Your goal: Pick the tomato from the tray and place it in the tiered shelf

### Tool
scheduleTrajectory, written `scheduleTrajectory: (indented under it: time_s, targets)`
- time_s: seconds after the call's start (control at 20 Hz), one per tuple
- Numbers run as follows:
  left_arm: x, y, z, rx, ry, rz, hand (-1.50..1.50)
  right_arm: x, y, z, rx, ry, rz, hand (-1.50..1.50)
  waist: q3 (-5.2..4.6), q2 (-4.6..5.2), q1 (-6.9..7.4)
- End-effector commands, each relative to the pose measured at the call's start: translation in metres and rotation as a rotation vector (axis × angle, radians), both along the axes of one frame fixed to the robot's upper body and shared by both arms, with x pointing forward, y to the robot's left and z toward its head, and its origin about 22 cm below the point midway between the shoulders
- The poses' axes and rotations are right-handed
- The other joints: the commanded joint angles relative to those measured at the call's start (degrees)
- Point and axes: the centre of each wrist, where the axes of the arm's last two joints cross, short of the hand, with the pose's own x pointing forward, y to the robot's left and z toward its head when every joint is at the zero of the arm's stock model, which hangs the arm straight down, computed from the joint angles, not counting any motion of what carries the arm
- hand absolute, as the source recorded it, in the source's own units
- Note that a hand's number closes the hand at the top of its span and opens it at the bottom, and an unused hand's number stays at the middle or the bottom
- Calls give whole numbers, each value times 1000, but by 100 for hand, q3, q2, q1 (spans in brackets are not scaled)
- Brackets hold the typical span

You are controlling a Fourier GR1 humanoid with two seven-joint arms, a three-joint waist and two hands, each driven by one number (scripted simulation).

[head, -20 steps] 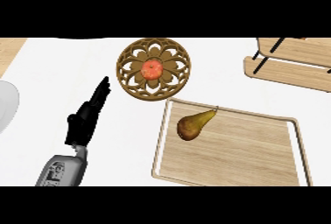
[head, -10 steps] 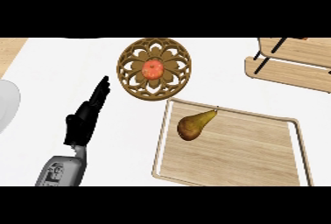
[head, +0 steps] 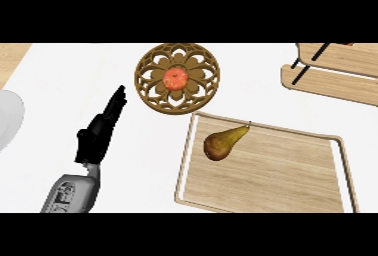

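Nothing budged since half a second back, honestly. Wooden tray [head: 295,170] fills the counter's near right corner, but carries only a pear [head: 224,144]. Tiered shelf [head: 332,70] sits at the far right corner. Round carved trivet [head: 155,95] near the far edge holds the tomato [head: 176,78] dead centre. Left hand [head: 100,132] hovers flat, fingers straight, holding nothing, pointing up-right; tomato lies ahead and rightward. Right hand nowhere in sight, so left looks nearer.

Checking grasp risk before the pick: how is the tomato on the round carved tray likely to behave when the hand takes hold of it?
The tomato looks round and smooth, so it would probably roll if nudged sideways, and it may slip between fingers. It sits at the centre of the openwork tray, which might steady it a little. The left hand, fingers straight, is not touching it.
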Motion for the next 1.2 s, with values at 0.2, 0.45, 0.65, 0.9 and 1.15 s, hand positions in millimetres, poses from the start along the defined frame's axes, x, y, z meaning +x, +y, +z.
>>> scheduleTrajectory:
  time_s: [0.2, 0.45, 0.65, 0.9, 1.15]
  targets:
    - [-14, -2, -7, -5, -8, -22, 0, 15, -37, -35, 177, -158, 97, 150, 0, -2, 36]
    - [0, 15, -2, -20, 7, -14, 0, 21, -54, -30, 160, -154, 112, 150, -3, -10, -11]
    - [-2, -3, 22, 7, 9, -5, 0, 25, -73, -11, 179, -162, 105, 150, 0, -2, 54]
    - [0, 9, -6, -2, 10, 11, 0, 16, -82, -30, 132, -68, -215, -150, -12, -29, -95]
    - [-11, 7, -1, -10, 9, -3, 0, 8, -96, -40, 196, -81, -197, -150, -4, -34, -48]
